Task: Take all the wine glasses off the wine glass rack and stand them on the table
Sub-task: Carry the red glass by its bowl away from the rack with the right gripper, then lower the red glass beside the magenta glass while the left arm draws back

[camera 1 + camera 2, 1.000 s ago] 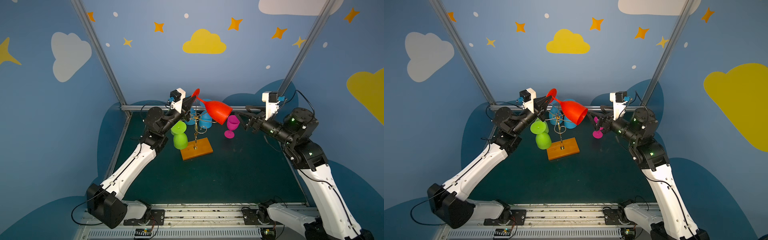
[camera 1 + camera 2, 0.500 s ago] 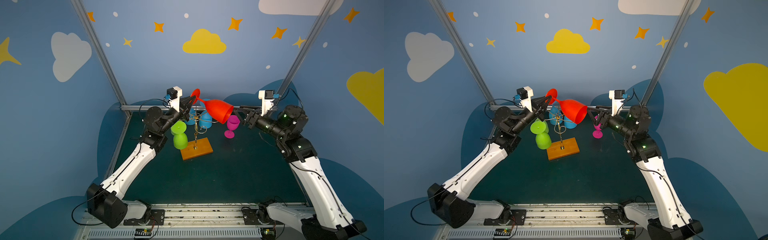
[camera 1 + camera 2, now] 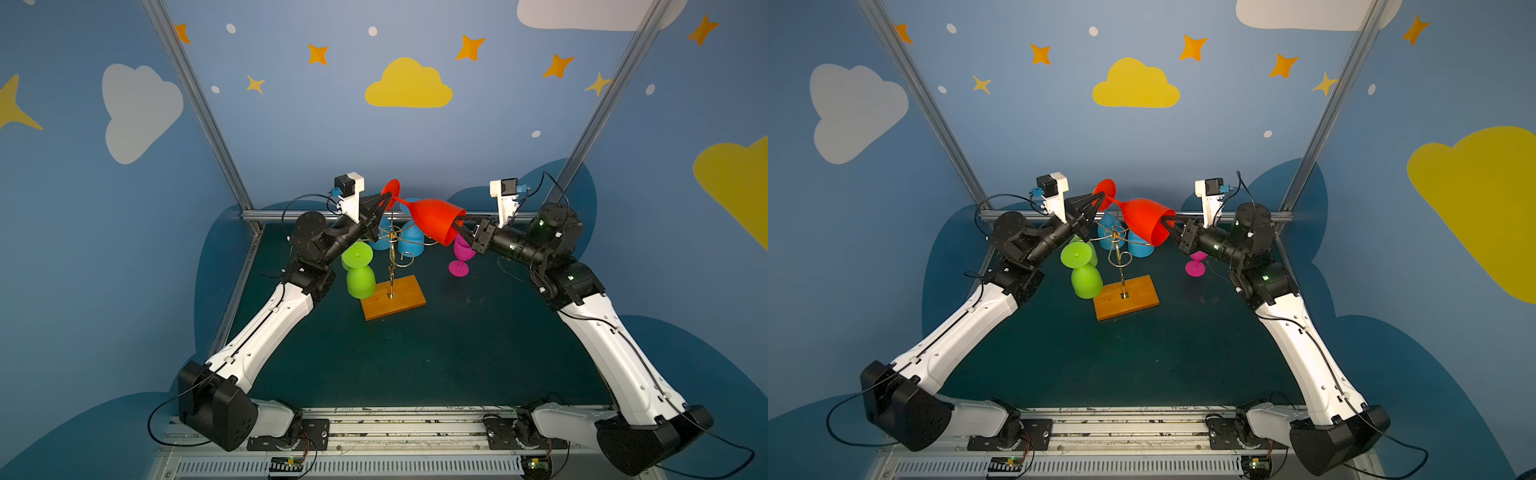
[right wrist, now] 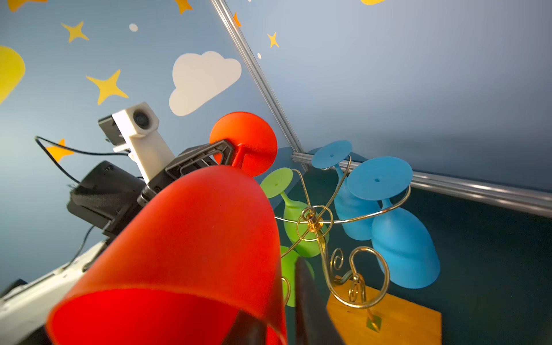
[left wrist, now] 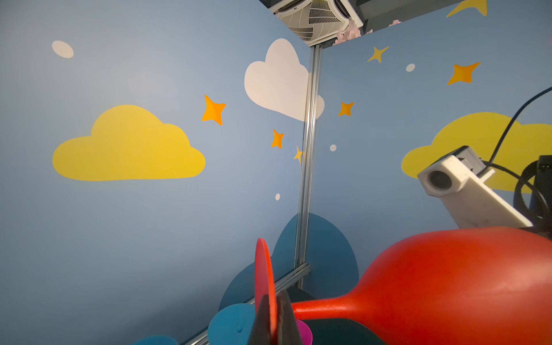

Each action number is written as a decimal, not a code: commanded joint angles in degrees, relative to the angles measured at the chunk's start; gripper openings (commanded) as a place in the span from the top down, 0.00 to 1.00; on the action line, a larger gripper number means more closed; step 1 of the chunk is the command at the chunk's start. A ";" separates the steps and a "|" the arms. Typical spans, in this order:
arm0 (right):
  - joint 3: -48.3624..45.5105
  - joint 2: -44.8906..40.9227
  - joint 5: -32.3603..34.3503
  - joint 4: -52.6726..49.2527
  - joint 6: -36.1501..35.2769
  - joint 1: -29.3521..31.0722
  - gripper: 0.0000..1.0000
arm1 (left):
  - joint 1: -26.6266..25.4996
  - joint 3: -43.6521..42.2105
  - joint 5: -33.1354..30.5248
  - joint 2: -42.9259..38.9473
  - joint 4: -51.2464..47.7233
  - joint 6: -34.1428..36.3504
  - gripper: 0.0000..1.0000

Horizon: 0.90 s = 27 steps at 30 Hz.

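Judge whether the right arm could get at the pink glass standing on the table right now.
Probably not yet. The pink glass stands close beneath the right hand, nothing between them, but that hand is pinching the rim of the red glass, which the left hand holds by its foot.

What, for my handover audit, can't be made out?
Right gripper pressure on the red wine glass rim: bowl hides it in both top views; right wrist view crops fingers.
Pink glass bowl: right gripper mostly covers it in a top view.
Wine glass rack arm count: thin in top views, bowl partly blocks right wrist view.
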 commanded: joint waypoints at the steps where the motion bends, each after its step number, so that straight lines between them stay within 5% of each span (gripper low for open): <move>1: 1.29 0.39 -0.71 1.60 0.22 0.74 0.96 | -0.01 1.42 1.55 -0.01 1.74 -1.22 0.95; 4: 1.55 0.19 -0.19 1.05 -0.16 0.73 1.00 | 0.04 1.24 0.92 -0.24 1.61 -1.19 0.88; 7: 2.34 -0.67 1.88 -1.20 -1.68 0.24 1.00 | 0.16 1.04 -0.35 -0.66 0.97 -1.16 0.69; 9: 3.24 -1.54 3.60 -3.51 -2.69 -1.55 1.00 | 0.39 0.80 -1.19 -1.02 0.44 -1.19 0.47; 12: 4.57 -2.74 4.76 -7.18 -3.67 -5.29 1.00 | 0.64 0.79 -2.26 -1.98 -1.24 -1.23 0.31; 17: 5.24 -5.89 7.81 -14.40 -5.87 -11.62 1.00 | 1.44 -1.08 -5.75 -4.79 -1.97 -0.63 0.21; 27: 7.59 -11.31 28.23 -42.85 -18.77 -14.87 1.00 | 3.83 -7.68 -17.99 -14.27 -6.58 6.18 0.11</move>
